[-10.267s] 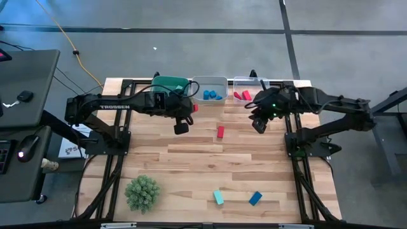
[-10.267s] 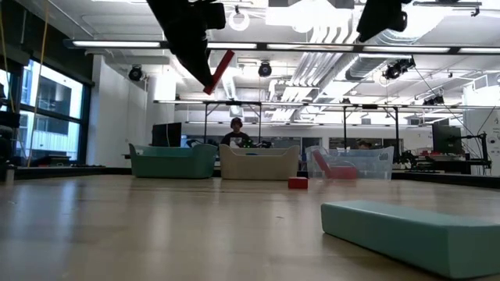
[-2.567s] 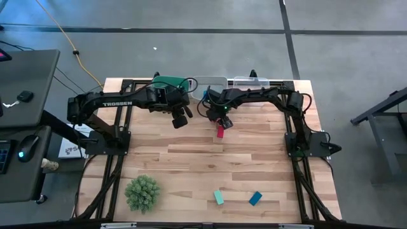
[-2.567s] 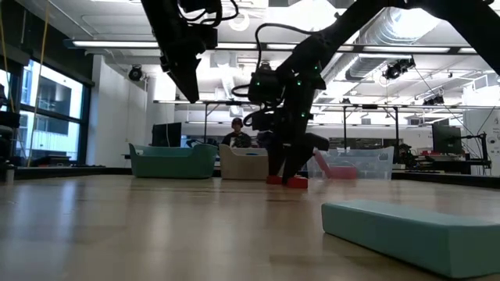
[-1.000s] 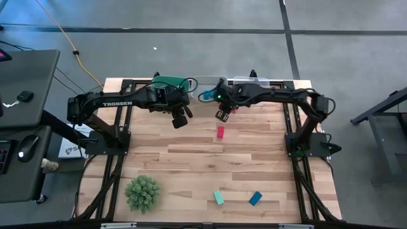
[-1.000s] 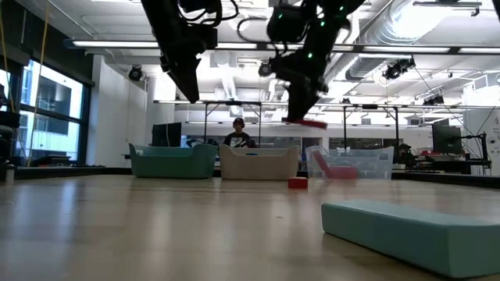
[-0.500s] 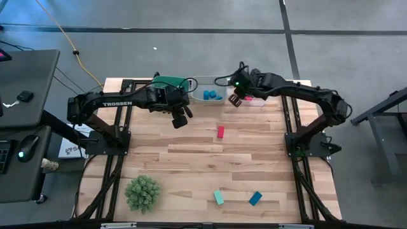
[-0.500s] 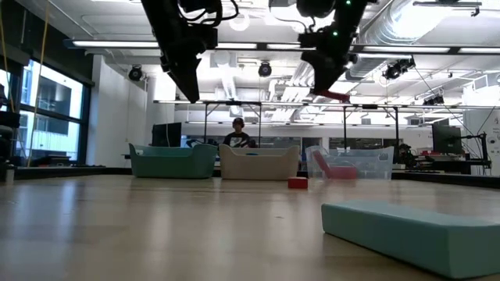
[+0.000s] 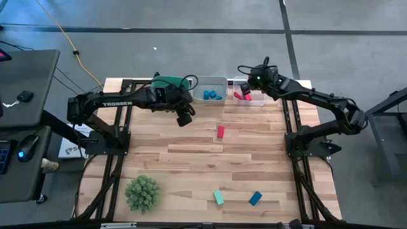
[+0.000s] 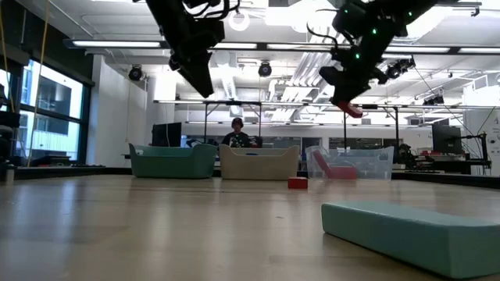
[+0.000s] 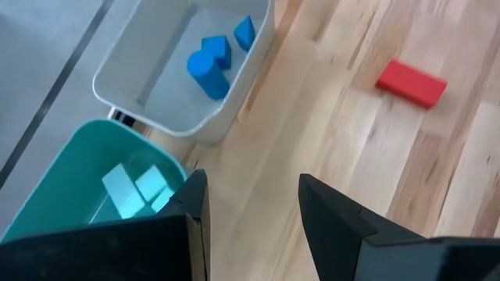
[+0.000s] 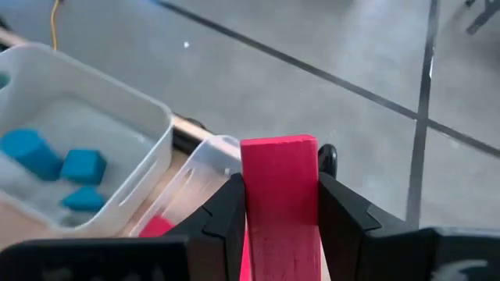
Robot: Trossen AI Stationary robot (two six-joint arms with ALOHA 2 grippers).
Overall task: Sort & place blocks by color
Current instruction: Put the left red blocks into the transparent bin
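Observation:
My right gripper point(image 9: 248, 87) is shut on a red bar point(image 12: 279, 176) and hangs high over the clear bin point(image 9: 256, 102) at the table's far edge, which holds red blocks point(image 9: 238, 96). My left gripper point(image 11: 250, 222) hovers open with nothing between its fingers, near the teal bin point(image 9: 166, 82) and the white bin point(image 9: 210, 81) holding blue blocks point(image 9: 212, 95). A second red block point(image 9: 220, 131) lies flat on the table's middle. A teal block point(image 9: 218, 197) and a blue block point(image 9: 255, 198) lie flat near the front edge. My right gripper pinches the red bar's two long sides point(image 12: 279, 211) between its two fingers. The fingers lie along the bar, whose free end point(image 12: 279, 147) sticks out past the fingertips. In the low view the bar point(image 10: 351, 109) slants downward, lifted clear above the bins.
A green spiky ball point(image 9: 142, 193) sits at the table's near left. The three bins stand in a row along the far edge. Bare wood lies between the bins and the blocks near the front.
My right gripper has carried the red bar toward the table's right and far edges, from in front of the white bin to above the clear bin, rising and then dipping a little. My left gripper has shifted slightly rightward. The blocks on the table have stayed put.

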